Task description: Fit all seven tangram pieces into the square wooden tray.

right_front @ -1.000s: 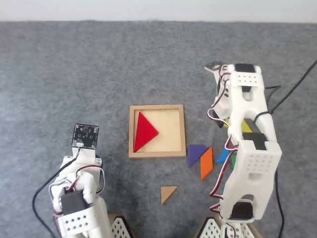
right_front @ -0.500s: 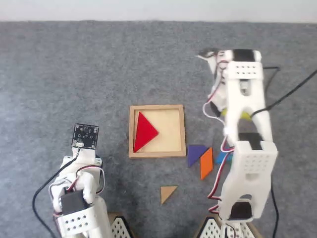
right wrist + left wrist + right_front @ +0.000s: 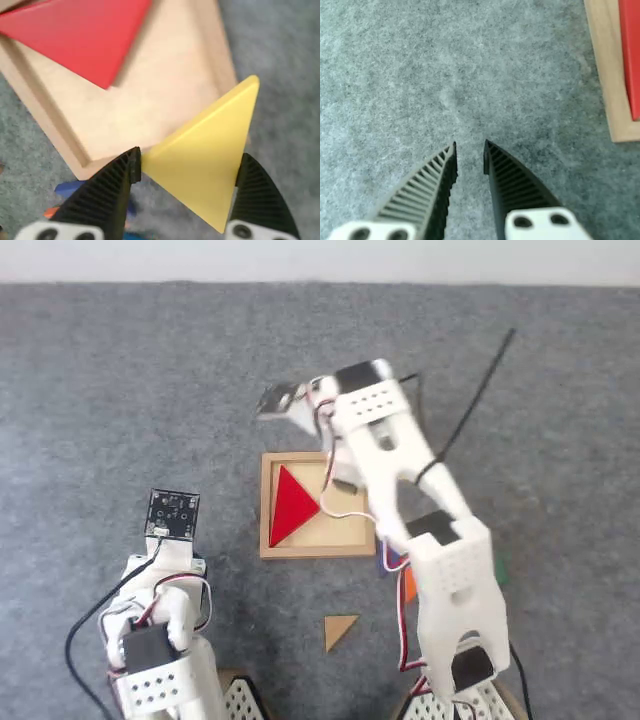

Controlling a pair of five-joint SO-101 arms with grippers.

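Note:
The square wooden tray point(image 3: 316, 546) lies mid-table with a red triangle point(image 3: 291, 504) in its left part. My right arm stretches over the tray's far right corner. In the right wrist view my right gripper point(image 3: 190, 157) is shut on a yellow triangle point(image 3: 200, 160), held above the tray's rim point(image 3: 50, 135) near the red triangle point(image 3: 85, 35). My left gripper point(image 3: 470, 145) hovers over bare carpet left of the tray point(image 3: 607, 75), its fingers a narrow gap apart and holding nothing.
A tan triangle point(image 3: 339, 630) lies on the carpet in front of the tray. Purple point(image 3: 386, 554) and orange point(image 3: 408, 585) pieces sit at the tray's front right, partly under the right arm. A green bit point(image 3: 499, 565) peeks out beyond it.
The right arm has swung left from beside the tray to over its far right corner, carrying the yellow triangle. The left arm has not moved.

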